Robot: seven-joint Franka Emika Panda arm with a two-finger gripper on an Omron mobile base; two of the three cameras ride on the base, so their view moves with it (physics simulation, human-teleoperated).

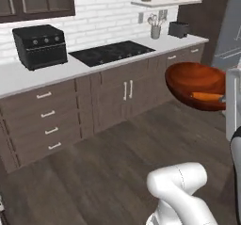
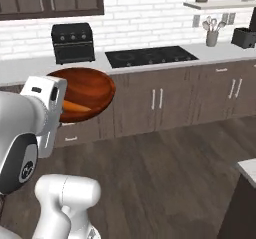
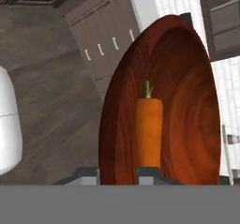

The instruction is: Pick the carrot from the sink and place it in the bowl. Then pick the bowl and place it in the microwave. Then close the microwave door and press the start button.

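**A:** Where is the carrot (image 3: 149, 131) sitting right now?

**B:** It is lying inside the bowl (image 1: 195, 80), resting against the inner wall on the side nearest the hand. The bowl itself is hanging in the air over the wood floor (image 1: 108, 167), well away from the counter (image 1: 70, 68).

**A:** So the gripper (image 3: 119, 174) is carrying it. How are the fingers (image 3: 149, 174) set?

**B:** They are pinching the bowl's rim, one tip on the outside of the wall and one on the inside, just under the carrot's narrower end. They are standing only slightly apart because the wall between them is thin.

**A:** Why is the carrot crowding toward the fingers?

**B:** I am judging that the bowl is tipping a little toward the held edge, so the carrot is sliding to the low side. A rim grip leaves all the weight hanging off one edge.

**A:** And the stage of the job?

**B:** The carrot part is looking done; the bowl is travelling toward the microwave, which I am not seeing here. Across the room the black toaster oven (image 2: 73, 42) and the stovetop (image 2: 150, 56) are sitting on the counter, and neither is the target.

**A:** The risk?

**B:** Tilting further and spilling the carrot.
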